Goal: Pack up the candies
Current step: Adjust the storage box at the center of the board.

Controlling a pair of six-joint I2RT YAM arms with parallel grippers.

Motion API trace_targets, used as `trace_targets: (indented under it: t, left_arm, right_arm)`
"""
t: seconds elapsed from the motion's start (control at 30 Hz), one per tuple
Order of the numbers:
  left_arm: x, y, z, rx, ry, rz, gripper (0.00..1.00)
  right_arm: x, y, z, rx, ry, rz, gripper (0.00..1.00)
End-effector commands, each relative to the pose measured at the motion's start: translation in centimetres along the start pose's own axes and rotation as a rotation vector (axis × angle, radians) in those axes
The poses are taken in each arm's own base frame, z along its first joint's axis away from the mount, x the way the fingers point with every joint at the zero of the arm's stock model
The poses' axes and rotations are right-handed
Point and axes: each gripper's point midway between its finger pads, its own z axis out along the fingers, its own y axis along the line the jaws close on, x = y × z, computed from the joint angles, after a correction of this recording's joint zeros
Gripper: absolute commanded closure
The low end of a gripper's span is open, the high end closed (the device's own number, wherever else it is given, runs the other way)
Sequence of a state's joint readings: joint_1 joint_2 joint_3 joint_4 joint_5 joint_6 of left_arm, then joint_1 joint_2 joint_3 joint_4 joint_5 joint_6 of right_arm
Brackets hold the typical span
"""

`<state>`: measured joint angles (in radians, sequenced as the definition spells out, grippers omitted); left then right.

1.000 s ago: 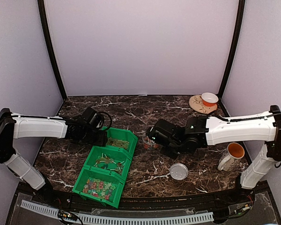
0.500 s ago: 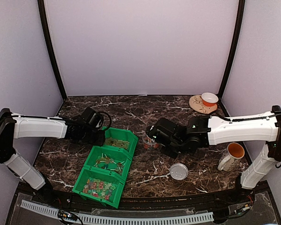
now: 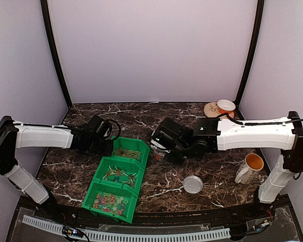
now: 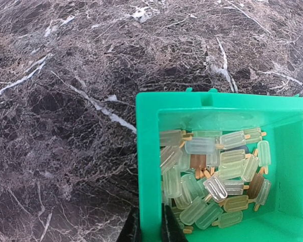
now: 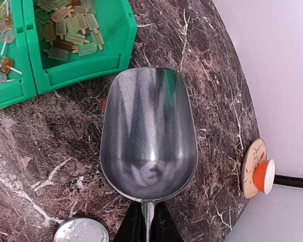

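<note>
Soft, even light, sharp focus, pale glare streaks on the metal scoop (image 5: 149, 136).

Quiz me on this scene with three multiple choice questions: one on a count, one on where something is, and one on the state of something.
1. How many green bins are there?
A. two
B. three
C. four

2. Which one's wall does the left gripper pinch?
A. the near one
B. the middle one
C. the far one

3. The scoop in the right gripper is:
A. empty
B. heaped full
C. upside down

Answers:
1. B: the top view shows three in a row.
2. C: the left wrist view shows the gripper closed on a side wall of the far bin, the one with pale candies.
3. A: the right wrist view shows its bare metal bowl, hollow side up.
</note>
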<state>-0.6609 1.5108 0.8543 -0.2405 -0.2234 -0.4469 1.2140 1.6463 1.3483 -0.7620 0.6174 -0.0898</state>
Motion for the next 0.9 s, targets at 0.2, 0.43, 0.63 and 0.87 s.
trace_targets:
  t: [0.2,0.43,0.63,0.87]
  left_arm:
    - [-1.6,-1.3,-0.5,0.021,0.047,0.128,1.0]
    - [-2.2,-2.1,-1.6,0.038,0.133,0.279,1.0]
    - [-2.3,-2.3,-1.9,0.045,0.17,0.35,1.0]
    - [-3.1,-2.2,-1.8,0.025,0.16,0.404,1.0]
  right_arm:
    - [-3.2,1.7,0.3,-0.061,-0.003,-0.118,1.0]
    - [-5.1,2.6,1.3,-0.085,0.002,-0.185,1.0]
    - [-5.2,3.5,2.6,-0.097,0.051,-0.222,1.0]
    - [-5.8,4.1,3.8,-0.098,0.096,-0.254,1.0]
